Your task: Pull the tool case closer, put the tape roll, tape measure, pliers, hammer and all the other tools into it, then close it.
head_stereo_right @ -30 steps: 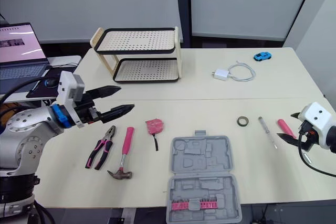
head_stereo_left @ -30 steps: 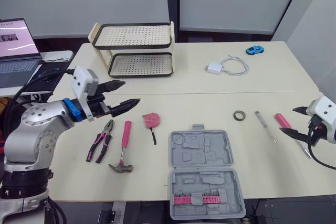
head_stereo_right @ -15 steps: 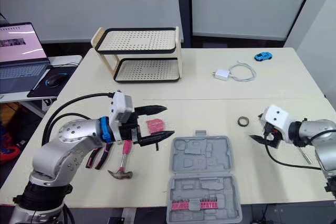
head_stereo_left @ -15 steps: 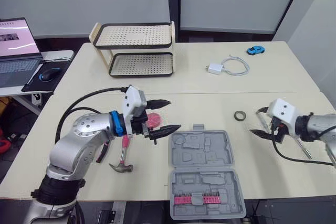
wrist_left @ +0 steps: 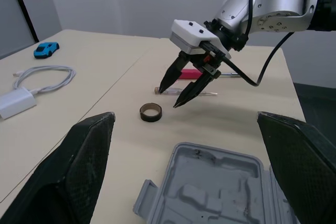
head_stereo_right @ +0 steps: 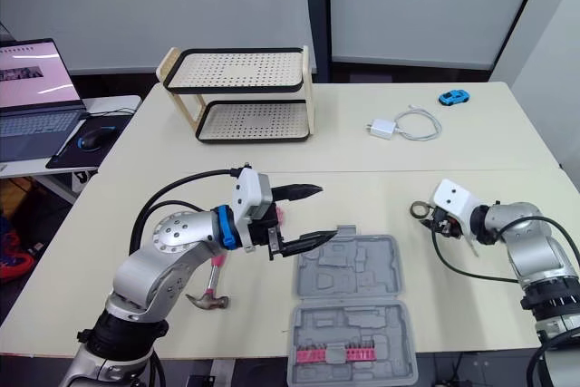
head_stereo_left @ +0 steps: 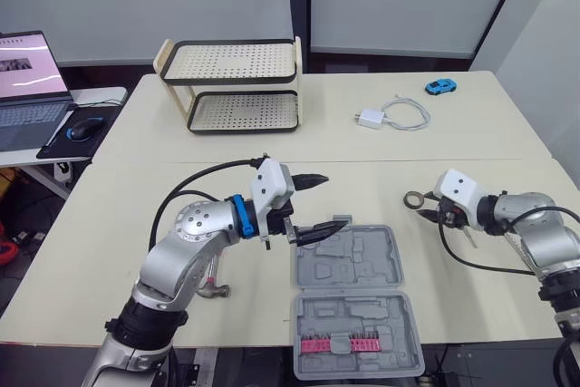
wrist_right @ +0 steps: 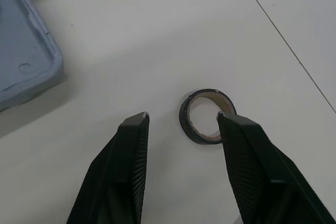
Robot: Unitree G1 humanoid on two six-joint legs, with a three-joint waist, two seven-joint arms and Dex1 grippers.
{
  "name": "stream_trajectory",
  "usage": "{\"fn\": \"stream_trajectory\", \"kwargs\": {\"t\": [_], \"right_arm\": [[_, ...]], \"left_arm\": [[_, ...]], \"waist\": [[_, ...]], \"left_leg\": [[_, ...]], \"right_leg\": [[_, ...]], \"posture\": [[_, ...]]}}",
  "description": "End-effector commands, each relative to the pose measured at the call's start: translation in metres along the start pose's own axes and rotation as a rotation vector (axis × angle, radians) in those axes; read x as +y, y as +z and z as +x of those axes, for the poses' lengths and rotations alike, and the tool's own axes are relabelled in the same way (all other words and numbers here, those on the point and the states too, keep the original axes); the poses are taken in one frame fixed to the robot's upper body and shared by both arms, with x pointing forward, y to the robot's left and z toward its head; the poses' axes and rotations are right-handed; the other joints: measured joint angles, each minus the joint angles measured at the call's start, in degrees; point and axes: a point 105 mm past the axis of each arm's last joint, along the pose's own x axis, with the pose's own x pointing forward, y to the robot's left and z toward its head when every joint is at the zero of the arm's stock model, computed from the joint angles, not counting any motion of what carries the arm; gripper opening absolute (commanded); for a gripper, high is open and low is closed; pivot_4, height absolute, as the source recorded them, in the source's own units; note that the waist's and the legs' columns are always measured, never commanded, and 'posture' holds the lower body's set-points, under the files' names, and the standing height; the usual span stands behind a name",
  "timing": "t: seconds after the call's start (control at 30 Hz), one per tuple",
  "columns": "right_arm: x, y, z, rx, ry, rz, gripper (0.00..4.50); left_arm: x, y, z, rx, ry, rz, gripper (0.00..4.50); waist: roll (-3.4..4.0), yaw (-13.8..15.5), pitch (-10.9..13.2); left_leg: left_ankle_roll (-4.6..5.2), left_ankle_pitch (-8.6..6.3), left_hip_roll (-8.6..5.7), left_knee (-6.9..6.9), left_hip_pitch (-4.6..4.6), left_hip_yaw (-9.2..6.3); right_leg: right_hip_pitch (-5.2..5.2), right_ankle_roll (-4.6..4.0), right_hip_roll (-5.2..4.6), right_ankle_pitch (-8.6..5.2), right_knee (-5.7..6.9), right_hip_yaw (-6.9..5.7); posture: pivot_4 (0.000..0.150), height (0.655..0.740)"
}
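Observation:
The grey tool case [head_stereo_left: 356, 301] lies open near the table's front edge, with a pink bit strip [head_stereo_left: 335, 343] in its near half. My left gripper [head_stereo_left: 337, 198] hovers open over the case's far left corner. The tape roll [head_stereo_left: 414, 198] lies flat to the right of the case. My right gripper [wrist_right: 181, 115] is closing just above the table, and the tape roll [wrist_right: 207, 93] sits by one finger. A clear screwdriver [wrist_left: 202, 93] lies beyond it. My left arm partly hides the hammer [head_stereo_left: 213, 289] and the pink tape measure [head_stereo_right: 275, 215].
A two-tier perforated rack [head_stereo_left: 236, 88] stands at the back left. A white charger with cable [head_stereo_left: 372, 118] and a blue toy car [head_stereo_left: 439, 87] lie at the back right. A laptop [head_stereo_left: 27, 79] and mouse [head_stereo_left: 82, 129] sit on a side table.
My left gripper has swung right from above the pliers and hammer to over the case. My right gripper has moved left from the table's right edge to the tape roll.

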Motion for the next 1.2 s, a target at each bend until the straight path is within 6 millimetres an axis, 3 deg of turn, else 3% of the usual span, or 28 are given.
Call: {"fn": "stream_trajectory", "kwargs": {"t": [0.03,0.23,0.77,0.87,1.0,1.1,1.2], "right_arm": [[-0.008,0.008,0.006,-0.025,-0.024,-0.011,2.15],[-0.011,0.007,0.018,-0.011,-0.018,0.017,2.15],[-0.016,-0.009,0.031,0.056,-0.043,0.136,2.15],[-0.016,-0.009,0.032,0.055,-0.046,0.141,1.50],[-0.016,-0.008,0.033,0.051,-0.047,0.145,0.09],[-0.017,-0.008,0.033,0.056,-0.050,0.138,0.04],[-0.016,0.007,0.028,0.019,-0.022,0.108,0.04]], "left_arm": [[-0.001,0.005,0.005,-0.015,-0.027,0.051,4.50],[0.006,0.005,0.006,-0.014,-0.014,0.063,4.50],[0.000,0.007,0.012,-0.027,-0.031,0.071,4.50],[-0.001,0.007,0.014,-0.031,-0.032,0.075,4.50],[-0.001,0.006,0.015,-0.032,-0.036,0.062,4.50],[0.001,0.006,0.013,-0.030,-0.032,0.060,4.50],[0.000,0.007,0.008,-0.041,-0.025,0.036,4.50]], "waist": [[0.00,-0.03,0.00],[0.00,0.04,0.00],[0.00,-0.04,0.00],[0.00,-0.05,0.00],[0.00,-0.06,0.00],[0.00,-0.05,0.00],[0.00,-0.10,0.00]], "left_leg": [[0.00,0.00,-0.01,0.00,-0.01,0.01],[-0.01,0.00,-0.01,0.00,-0.01,-0.02],[-0.01,0.01,-0.02,0.00,-0.01,0.00],[-0.01,0.01,-0.01,0.00,-0.01,0.00],[-0.01,0.01,-0.01,0.00,-0.01,0.00],[-0.01,0.01,-0.02,0.00,-0.01,0.00],[-0.01,0.01,-0.01,0.00,-0.01,0.00]], "right_leg": [[-0.01,0.00,-0.01,0.00,0.00,0.01],[-0.02,0.00,0.00,0.00,0.00,0.00],[-0.02,0.00,-0.01,0.00,0.00,0.01],[-0.03,0.00,-0.01,0.00,0.00,0.01],[-0.03,0.00,0.00,0.00,0.00,0.01],[-0.03,0.00,-0.01,0.00,0.00,0.01],[-0.03,0.00,-0.01,0.00,0.00,0.01]], "posture": [[0.150,0.7400],[0.150,0.7400],[0.150,0.7400],[0.150,0.7400],[0.150,0.7400],[0.150,0.7400],[0.150,0.7400]]}}
